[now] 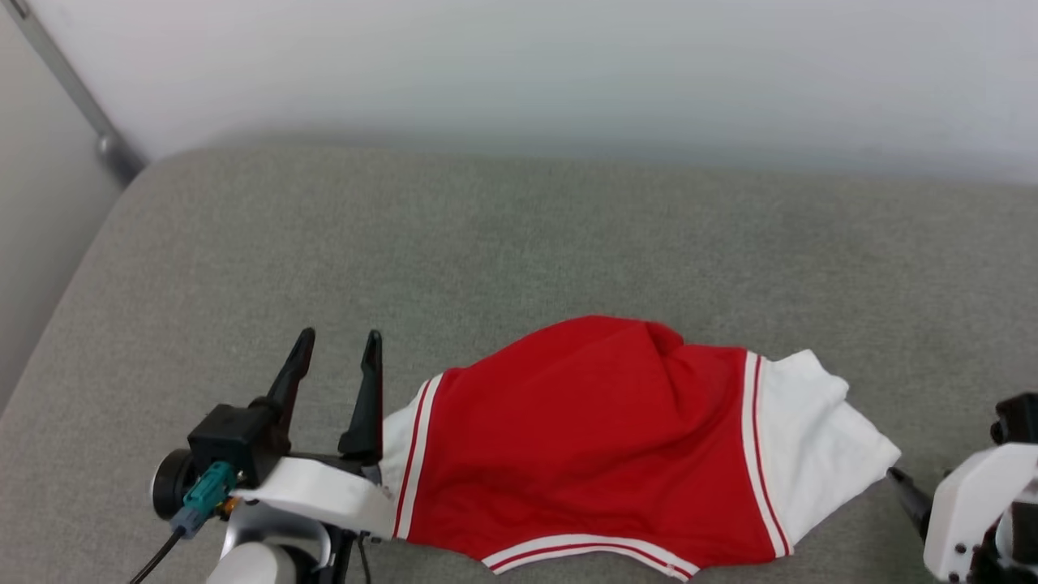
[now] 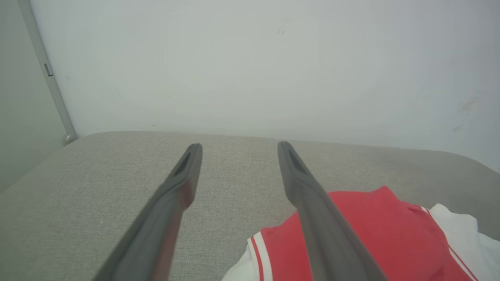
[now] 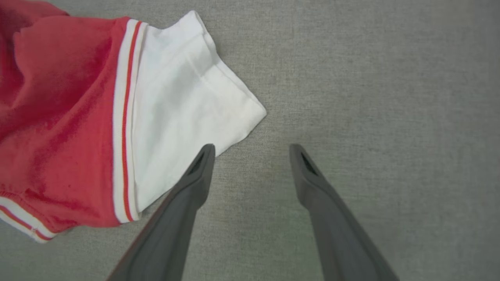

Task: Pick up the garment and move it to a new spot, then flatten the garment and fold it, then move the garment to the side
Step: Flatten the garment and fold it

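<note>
The garment [image 1: 600,438] lies spread on the grey cushion near its front edge: bright red in the middle, with a white panel at each end edged in thin red-and-white stripes. My left gripper [image 1: 339,345] stands open just off the garment's left white end, fingers pointing toward the wall, nothing between them. In the left wrist view the garment [image 2: 375,226] sits behind the right-hand finger, and my left gripper [image 2: 238,150] is over bare cushion. My right gripper [image 3: 252,150] is open above bare cushion beside the garment's [image 3: 175,105] right white panel; one fingertip [image 3: 205,156] overlaps that panel's edge.
The grey cushioned surface [image 1: 519,243] runs back to a pale wall [image 1: 568,73]. A metal bar [image 1: 73,97] rises at the back left corner, where the cushion's left edge drops off. My right arm's white housing [image 1: 973,495] sits at the lower right.
</note>
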Available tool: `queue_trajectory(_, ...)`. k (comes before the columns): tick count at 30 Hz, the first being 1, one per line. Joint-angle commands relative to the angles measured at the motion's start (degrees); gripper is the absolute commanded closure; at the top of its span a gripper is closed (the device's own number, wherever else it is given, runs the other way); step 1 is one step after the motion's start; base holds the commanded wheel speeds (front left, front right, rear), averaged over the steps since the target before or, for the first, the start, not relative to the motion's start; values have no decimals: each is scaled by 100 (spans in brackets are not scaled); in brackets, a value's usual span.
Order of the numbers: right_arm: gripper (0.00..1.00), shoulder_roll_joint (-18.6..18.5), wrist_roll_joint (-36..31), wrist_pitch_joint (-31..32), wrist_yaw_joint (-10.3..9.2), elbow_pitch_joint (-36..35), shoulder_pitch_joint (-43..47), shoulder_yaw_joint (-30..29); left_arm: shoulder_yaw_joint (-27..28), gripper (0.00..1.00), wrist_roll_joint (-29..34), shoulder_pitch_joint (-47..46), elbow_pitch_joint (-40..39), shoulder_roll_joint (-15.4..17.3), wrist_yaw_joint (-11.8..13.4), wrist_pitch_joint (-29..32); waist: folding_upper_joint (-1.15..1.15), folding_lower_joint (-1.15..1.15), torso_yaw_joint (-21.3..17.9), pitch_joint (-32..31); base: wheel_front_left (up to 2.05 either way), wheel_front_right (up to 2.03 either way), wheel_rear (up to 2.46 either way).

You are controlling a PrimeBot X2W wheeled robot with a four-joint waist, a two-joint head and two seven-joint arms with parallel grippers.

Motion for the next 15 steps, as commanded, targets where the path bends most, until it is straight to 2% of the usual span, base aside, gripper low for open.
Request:
queue_trajectory(1, 0, -100, 104, 202, -2, 85, -267, 36, -30, 0, 5, -162, 17, -59, -35, -60, 0, 1, 189, 395, 0, 0, 0)
queue_trajectory(6, 0, -258, 181, 499, -2, 454, -700, 140, -68, 0, -46, -389, 170, -152, -106, -167, 0, 1, 314, 772, 0, 0, 0)
queue_trajectory(11, 0, -179, 464, 837, 0, 1015, -707, 404, -73, 0, -67, -466, 366, -159, -152, -243, 0, 1, 363, 836, 0, 0, 0)
queue_trajectory(12, 57, -152, 543, 898, 4, 1102, -682, 441, -69, 0, -92, -456, 410, -147, -156, -231, 0, 1, 357, 818, 0, 0, 0)
queue_trajectory(13, 90, -134, 591, 921, 7, 1159, -665, 467, -61, 0, -96, -440, 433, -129, -165, -222, 0, 1, 342, 794, 0, 0, 0)
queue_trajectory(14, 100, -136, 646, 952, 7, 1198, -645, 493, -57, 0, -103, -421, 469, -99, -179, -191, 0, 1, 323, 765, 0, 0, 0)
queue_trajectory(15, 100, -154, 689, 938, 7, 1207, -645, 506, -61, 0, -130, -396, 505, -64, -194, -137, 0, 1, 298, 733, 0, 0, 0)
